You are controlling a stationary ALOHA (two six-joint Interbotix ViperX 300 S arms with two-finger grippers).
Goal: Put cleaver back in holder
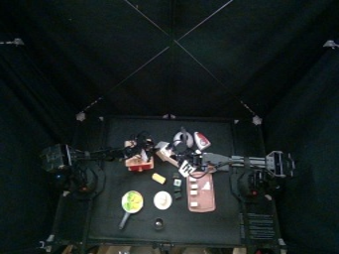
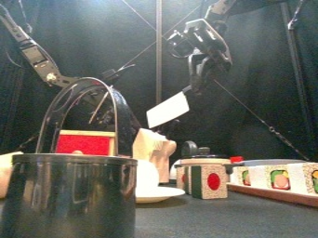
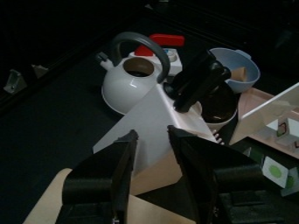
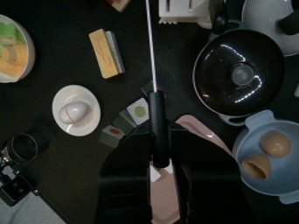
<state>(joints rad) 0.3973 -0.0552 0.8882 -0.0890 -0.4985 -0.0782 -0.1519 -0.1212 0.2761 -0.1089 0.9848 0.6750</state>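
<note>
Overhead, centre of frame: cleaver [image 1: 169,150] clamped in right gripper [image 1: 187,157], just right of holder [image 1: 137,151]; left gripper [image 1: 127,152] at holder.

Front view: pale blade raised at mid-frame, tilted, above and right of red-faced holder at lower left.

Left wrist view: holder standing just ahead of own fingers, white kettle [image 3: 128,80] beyond; tan wood at lower left; cannot tell whether anything gripped.

Right wrist view: fingers closed on dark handle, blade seen edge-on, running to upper edge.
</note>
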